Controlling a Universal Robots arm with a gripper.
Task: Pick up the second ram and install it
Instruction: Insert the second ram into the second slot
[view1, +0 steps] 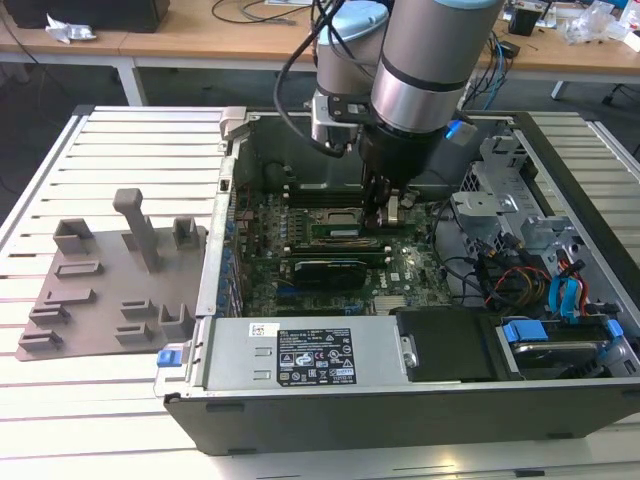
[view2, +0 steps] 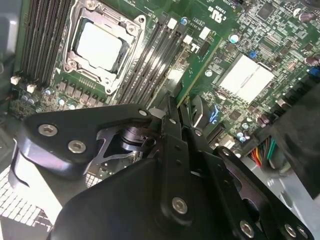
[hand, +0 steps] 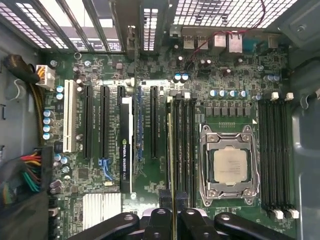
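Tool (hand: 173, 220) first: its black fingers (view2: 172, 125) are pinched shut on the second ram (hand: 172, 165), a thin green stick seen edge-on in the first wrist view, standing upright over the bank of dark memory slots (hand: 182, 150) just beside the CPU socket (hand: 229, 166). In the second wrist view the green edge of the ram (view2: 197, 67) runs away from the fingertips along those same slots, with the socket's silver lid (view2: 98, 45) beyond them. Whether the stick is fully seated in a slot I cannot tell.

Standing back, in the exterior view, the nearest thing is the open computer case (view1: 400, 405) lying on its side on the slatted desk (view1: 100, 400), with its labelled power supply (view1: 300, 355) along the near edge. Inside, a black card (view1: 325, 268) sits on the green motherboard (view1: 400, 275) just near of the tool (view1: 385, 215), which has the arm (view1: 425, 60) coming straight down above it. On the exterior view's left, a grey moulded tray (view1: 100, 290) rests on the desk, right beside the case. On the right, drive bays with blue tabs (view1: 525, 330) and bundled cables (view1: 500, 270) fill that end of the case.
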